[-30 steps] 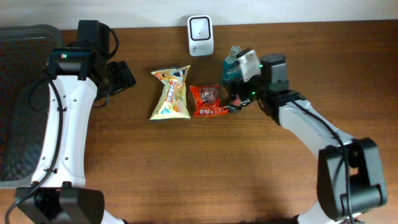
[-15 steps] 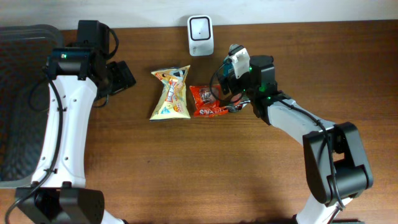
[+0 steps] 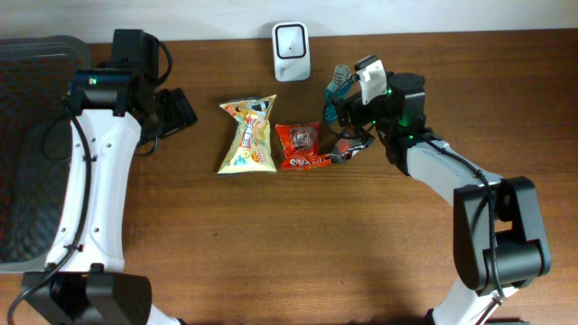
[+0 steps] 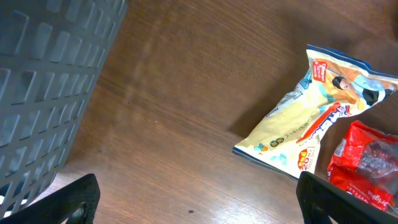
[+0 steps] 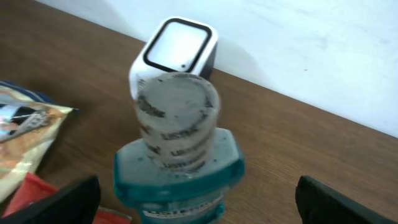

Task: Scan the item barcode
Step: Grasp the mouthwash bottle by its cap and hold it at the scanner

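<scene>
While I am drawing my right gripper back a little, its jaws are standing spread and empty, framing the upright mouthwash bottle near the barcode scanner, so grasping is still waiting.

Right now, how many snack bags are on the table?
3. The yellow bag lies in the middle; the red bag sits right beside it. I see a third beside the red one, though another could be hidden.
</scene>
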You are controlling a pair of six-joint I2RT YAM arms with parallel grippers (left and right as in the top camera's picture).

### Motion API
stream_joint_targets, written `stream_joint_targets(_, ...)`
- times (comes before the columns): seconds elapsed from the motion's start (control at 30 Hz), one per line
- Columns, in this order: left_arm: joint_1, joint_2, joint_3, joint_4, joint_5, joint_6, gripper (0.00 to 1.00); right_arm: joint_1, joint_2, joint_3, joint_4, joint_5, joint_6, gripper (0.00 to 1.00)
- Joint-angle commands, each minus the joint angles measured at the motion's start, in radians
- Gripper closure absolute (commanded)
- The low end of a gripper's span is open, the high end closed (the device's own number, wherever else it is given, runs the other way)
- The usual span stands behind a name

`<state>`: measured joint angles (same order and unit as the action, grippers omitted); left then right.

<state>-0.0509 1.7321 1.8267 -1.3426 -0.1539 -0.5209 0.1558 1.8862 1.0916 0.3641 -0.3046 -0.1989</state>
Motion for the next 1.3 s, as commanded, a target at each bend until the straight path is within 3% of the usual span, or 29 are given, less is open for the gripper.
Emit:
stream_joint_targets(0.0, 0.003, 0.003, 0.0, -0.001, 0.0, -0.009, 0.01, 0.002, 0.039, -0.002, 0.019, -0.07, -0.01, 0.01)
stream_joint_targets(0.43, 0.003, 0.003, 0.0, -0.001, 0.0, -0.01, 0.01, 0.001, 0.1, -0.001, 0.166, -0.089, -0.002, 0.01)
stream_joint_targets(1.27, 0.003, 0.003, 0.0, -0.001, 0.0, -0.01, 0.01, 0.016, 0.141, 0.007, 0.217, -0.088, 0.058, 0.02)
